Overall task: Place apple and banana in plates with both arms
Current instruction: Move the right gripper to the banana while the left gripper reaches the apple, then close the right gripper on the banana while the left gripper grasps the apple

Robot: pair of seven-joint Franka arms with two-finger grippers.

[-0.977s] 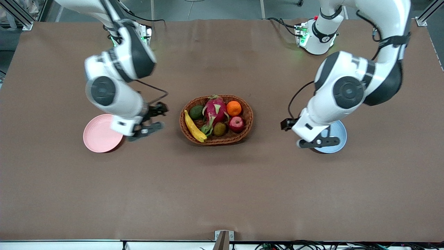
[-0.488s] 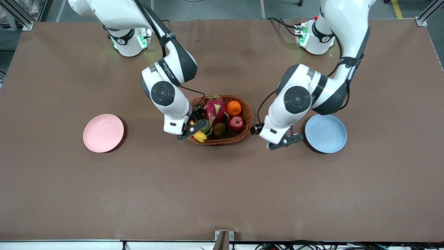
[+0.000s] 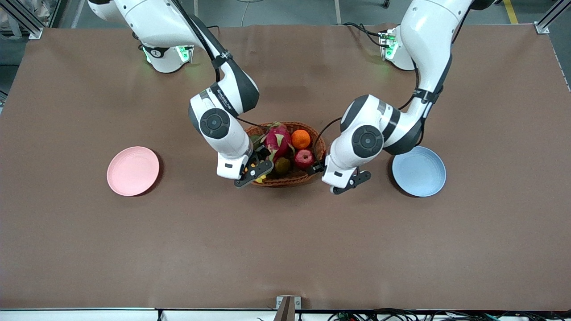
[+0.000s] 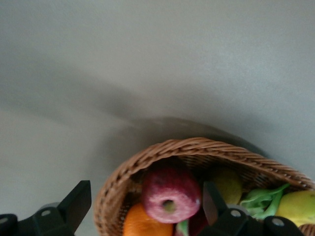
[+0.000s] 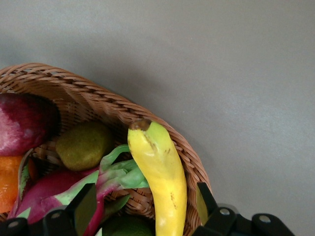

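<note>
The dark-red apple (image 3: 304, 158) lies in the wicker basket (image 3: 290, 180) at the left arm's end. My left gripper (image 3: 316, 168) is open over that end's rim, and the apple (image 4: 172, 194) shows between its fingers in the left wrist view. My right gripper (image 3: 260, 155) is open over the basket's right-arm end, and its fingers straddle the yellow banana (image 5: 160, 167). In the front view the arm hides most of the banana (image 3: 261, 178). The pink plate (image 3: 133, 170) and the blue plate (image 3: 419, 171) lie empty on either side.
The basket also holds a pink dragon fruit (image 3: 277, 138), an orange (image 3: 301, 138) and a brown kiwi (image 3: 282, 165). The brown table (image 3: 285, 249) spreads wide nearer the camera.
Both arms swung in from over the plates to the basket. The right gripper now hangs over the banana end, the left gripper over the apple end. The plates now show in full.
</note>
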